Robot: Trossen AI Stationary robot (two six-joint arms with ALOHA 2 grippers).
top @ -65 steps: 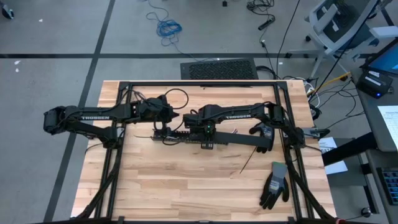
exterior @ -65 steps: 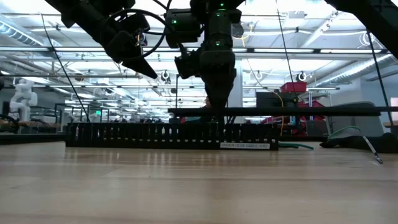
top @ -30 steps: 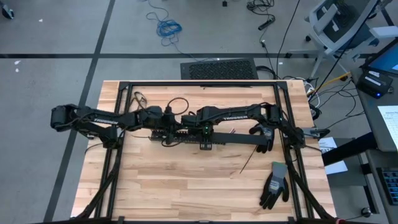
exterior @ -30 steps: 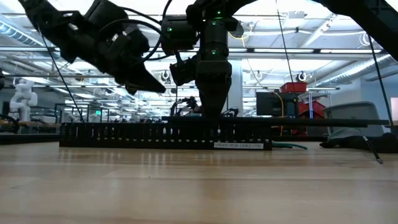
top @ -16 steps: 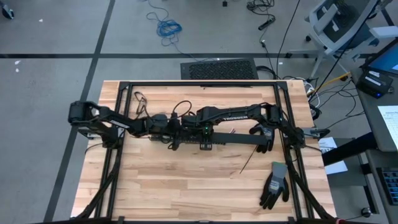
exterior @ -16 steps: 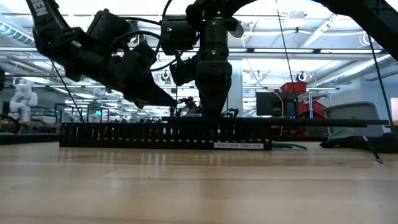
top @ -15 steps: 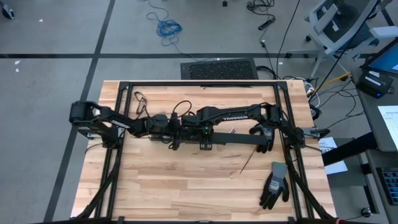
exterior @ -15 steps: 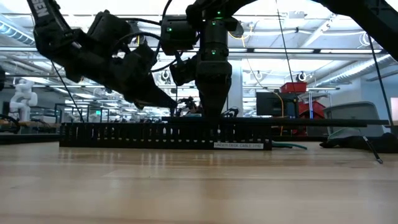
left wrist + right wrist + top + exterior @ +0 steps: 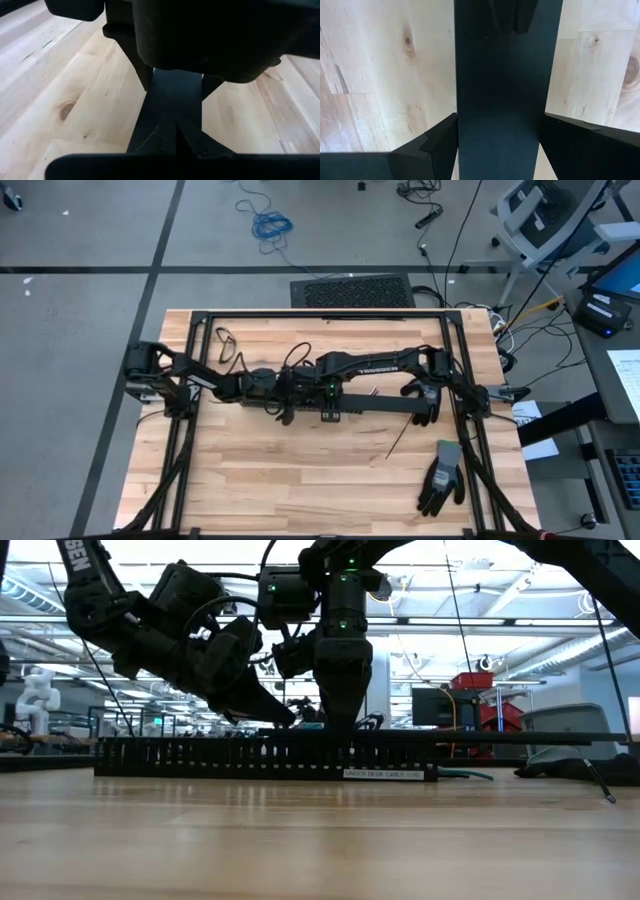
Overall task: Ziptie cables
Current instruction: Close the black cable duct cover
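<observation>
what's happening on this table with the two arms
Both arms meet over a long black slotted duct lying across the wooden table. The right gripper points straight down with its fingers on either side of the flat black strip on top of the duct, apparently gripping it. The left gripper, fingers shut, has its tip at the duct's top edge right beside it. No zip tie or cable bundle is clearly in either grip.

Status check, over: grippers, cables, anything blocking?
Left gripper shut, tip at slotted black duct. Right gripper jaws clamped across flat black strip on top of duct. Cables visible. Glove lies clear.
</observation>
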